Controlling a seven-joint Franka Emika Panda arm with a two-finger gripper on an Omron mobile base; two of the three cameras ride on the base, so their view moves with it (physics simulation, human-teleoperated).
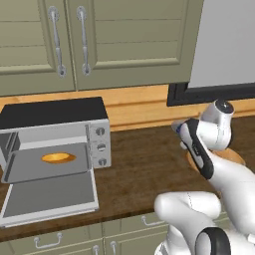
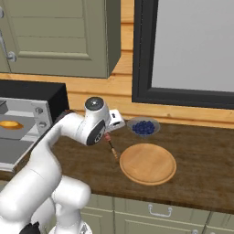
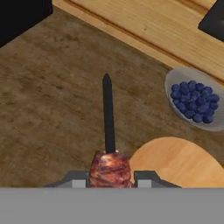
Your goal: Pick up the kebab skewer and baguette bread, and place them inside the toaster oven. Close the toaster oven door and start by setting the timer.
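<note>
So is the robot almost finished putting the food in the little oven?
About halfway. The baguette bread already lies inside the toaster oven, whose door hangs open. The gripper is shut on the kebab skewer, held above the counter near the wooden plate. Left to do: put the skewer in, close the door and set the timer knob.

You had even, bright, rendered light in all three views, with no glare. Soft shadow lay under the upper cabinets point(image 1: 99, 45) at twelve o'clock and inside the toaster oven point(image 1: 52, 144) at nine o'clock. Textures on the wooden counter point(image 3: 48, 109) looked slightly soft in the hand view. Edges stayed straight, with no visible distortion or blur.
</note>
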